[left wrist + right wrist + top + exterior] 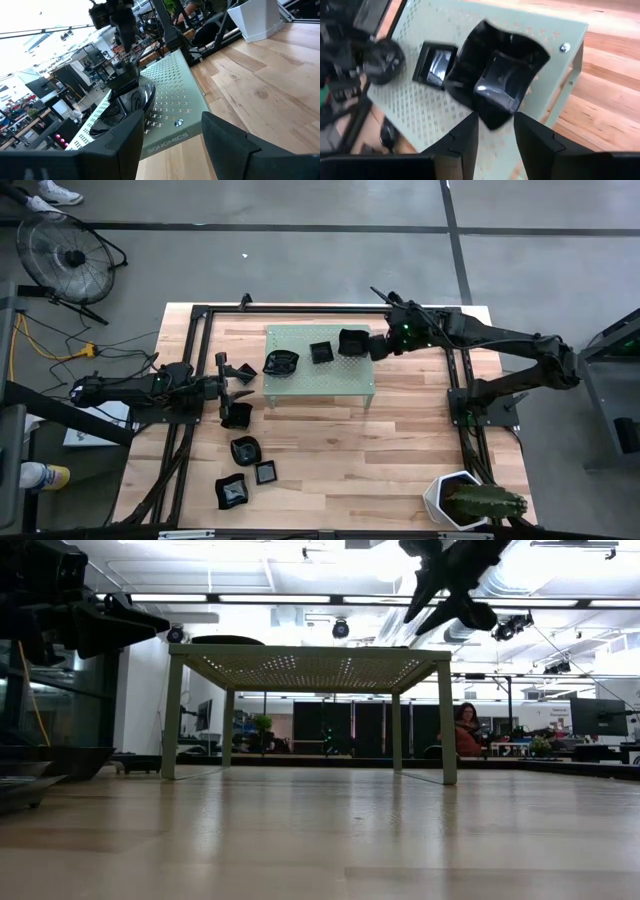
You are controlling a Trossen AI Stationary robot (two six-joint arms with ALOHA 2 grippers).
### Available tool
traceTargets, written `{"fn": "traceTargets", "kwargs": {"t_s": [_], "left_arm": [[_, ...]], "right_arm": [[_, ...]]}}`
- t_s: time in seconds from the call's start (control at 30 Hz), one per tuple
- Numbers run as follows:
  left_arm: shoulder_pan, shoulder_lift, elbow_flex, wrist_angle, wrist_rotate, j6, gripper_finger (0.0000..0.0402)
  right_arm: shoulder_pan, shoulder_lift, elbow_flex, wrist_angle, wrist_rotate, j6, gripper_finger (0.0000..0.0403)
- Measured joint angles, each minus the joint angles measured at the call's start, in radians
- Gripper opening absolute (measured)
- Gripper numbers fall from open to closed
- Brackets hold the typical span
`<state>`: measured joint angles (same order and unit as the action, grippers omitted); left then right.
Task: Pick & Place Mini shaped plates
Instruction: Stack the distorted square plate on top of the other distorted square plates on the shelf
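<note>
Right at the right gripper (pixel 495 132), the fingers are parted with a wavy-edged black plate (pixel 497 70) sitting just past the tips on the pale green perforated stand (pixel 300 380) — looks like a release to me, though I can't tell if a fingertip is touching the rim. To do it well I'd lift straight up and back so nothing clips that raised edge and drags the plate toward the stand's corner, which it sits close to. Two other plates share the stand: a small square one (pixel 321 352) in the middle and a rounded one (pixel 281 363) nearer the left arm.

Over on the left side of the table, the left gripper (pixel 232 375) hangs with its jaws wide apart and nothing in them, just beside the stand's end. Four more plates (pixel 245 450) lie on the bare wood near it, waiting their turn.

Surface is a light wooden tabletop (pixel 340 460) inside a black frame, with a white hexagonal pot (pixel 452 495) holding a plant at one corner. Beyond — grey floor, a fan (pixel 62 255), and an open office where a person (pixel 466 730) sits.
</note>
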<state>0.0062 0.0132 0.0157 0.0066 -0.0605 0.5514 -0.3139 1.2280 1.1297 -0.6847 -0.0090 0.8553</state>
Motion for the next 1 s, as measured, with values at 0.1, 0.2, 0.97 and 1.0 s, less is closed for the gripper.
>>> {"fn": "traceTargets", "kwargs": {"t_s": [0.1,0.2,0.97,1.0], "left_arm": [[0.0,0.0,0.0,0.0,0.0,0.0,0.0193],[0.0,0.0,0.0,0.0,0.0,0.0,0.0193],[0.0,0.0,0.0,0.0,0.0,0.0,0.0193],[0.0,0.0,0.0,0.0,0.0,0.0,0.0193]], "right_arm": [[0.031,-0.025,0.0,-0.042,0.002,-0.042,0.0122],[0.081,-0.049,0.0,-0.076,0.027,-0.06,0.0122],[0.515,-0.044,0.0,-0.148,0.25,-0.071,0.0121],[0.53,-0.044,0.0,-0.148,0.265,-0.073,0.012]]}}
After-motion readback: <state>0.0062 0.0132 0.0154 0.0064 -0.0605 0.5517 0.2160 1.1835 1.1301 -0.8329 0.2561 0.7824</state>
